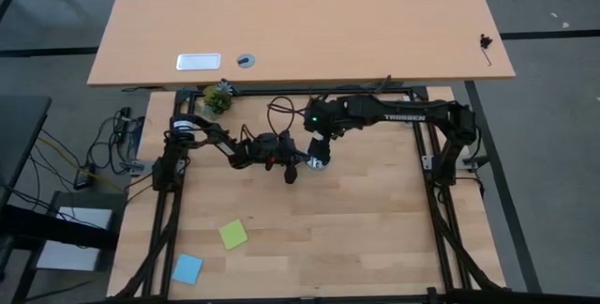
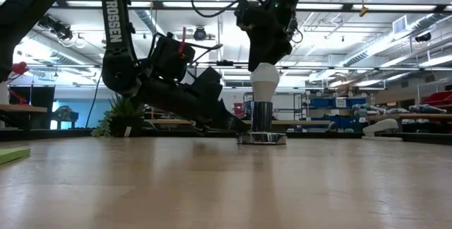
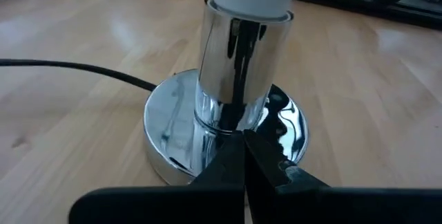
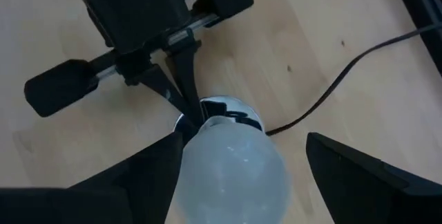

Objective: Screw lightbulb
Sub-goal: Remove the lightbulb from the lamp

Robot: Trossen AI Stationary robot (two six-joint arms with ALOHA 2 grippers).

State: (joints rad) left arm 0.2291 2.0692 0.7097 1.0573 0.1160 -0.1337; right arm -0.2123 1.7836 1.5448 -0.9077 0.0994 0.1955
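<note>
Your right claw (image 2: 265,58) came down from above over the lightbulb (image 2: 265,80); its fingers (image 4: 148,175) stood on either side of the white glass in the right wrist view, one against the bulb and the other with a gap, and it was opening, not gripping. The lightbulb stood upright, its base down inside the chrome socket tube (image 3: 238,65), which rose from the round silver base disc (image 3: 169,137) on the tabletop (image 1: 356,220).

Your left claw (image 3: 243,156) lay low on the tabletop just beside that disc, fingers pressed together with their tips touching the foot of the tube. In the low view the left arm (image 2: 162,80) reached in from the side and the bulb stood clear above it.

A black cord (image 3: 69,68) ran from the disc across the wood. Farther off lay a green sticky note (image 1: 233,235) and a blue one (image 1: 187,268), and a small potted plant (image 1: 218,98) stood at the back edge.
</note>
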